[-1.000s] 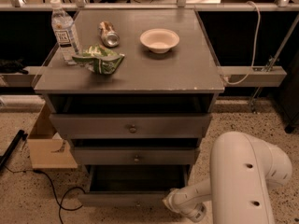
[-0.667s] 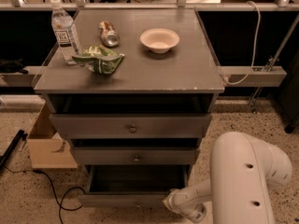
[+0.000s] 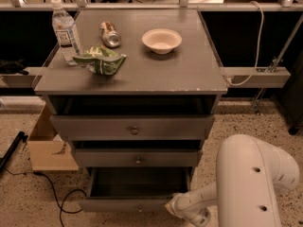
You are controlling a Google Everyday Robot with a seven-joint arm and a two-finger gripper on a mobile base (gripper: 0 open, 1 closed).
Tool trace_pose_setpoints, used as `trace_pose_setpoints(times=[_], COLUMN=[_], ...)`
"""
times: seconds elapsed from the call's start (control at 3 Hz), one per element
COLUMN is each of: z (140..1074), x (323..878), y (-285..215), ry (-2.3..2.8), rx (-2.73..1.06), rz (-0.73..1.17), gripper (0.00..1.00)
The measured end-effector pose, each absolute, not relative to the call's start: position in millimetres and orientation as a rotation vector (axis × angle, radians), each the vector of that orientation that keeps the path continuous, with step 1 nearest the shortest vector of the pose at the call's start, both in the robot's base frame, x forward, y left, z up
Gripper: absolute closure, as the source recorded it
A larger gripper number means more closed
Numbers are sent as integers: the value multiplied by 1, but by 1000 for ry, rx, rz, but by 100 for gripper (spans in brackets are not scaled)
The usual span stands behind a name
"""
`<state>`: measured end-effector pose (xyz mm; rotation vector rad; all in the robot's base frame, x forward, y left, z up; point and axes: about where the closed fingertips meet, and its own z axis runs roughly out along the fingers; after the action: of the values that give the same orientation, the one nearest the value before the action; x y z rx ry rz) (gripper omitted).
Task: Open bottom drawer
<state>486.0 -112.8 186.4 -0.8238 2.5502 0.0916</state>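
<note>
Bottom drawer (image 3: 124, 205) stands pulled out from the grey cabinet (image 3: 208, 79), showing its dark inside. Its slim front panel runs leftward from the gripper (image 3: 173, 207), which sits low at the panel's right end. Whether the gripper is clamped on anything cannot be told.

Far to the gripper's left, a cardboard box (image 3: 47, 148) rests on the speckled floor beside the cabinet, and a black cable (image 3: 56, 196) trails below the box toward the drawer. High up and left of the gripper, on the cabinet top, a water bottle (image 3: 65, 30) stands upright. A crumpled green packet (image 3: 102, 63) lies just beside it and a can (image 3: 110, 34) lies on its side behind the packet.

Directly above the gripper's left side are the middle drawer (image 3: 137, 159) and the top drawer (image 3: 132, 126), each with a small round knob. A white bowl (image 3: 161, 40) sits almost straight above, well apart from the can. To the gripper's right rises the bulky white arm (image 3: 251, 183). Far above and to the right, a white cable (image 3: 253, 56) hangs over a rail.
</note>
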Motion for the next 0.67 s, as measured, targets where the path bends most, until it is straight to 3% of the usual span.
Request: trace_pose_setpoints(times=[0.67], z=[185], x=[478], y=[-115], ry=[2551], rx=[-819], rz=[98], gripper=[100])
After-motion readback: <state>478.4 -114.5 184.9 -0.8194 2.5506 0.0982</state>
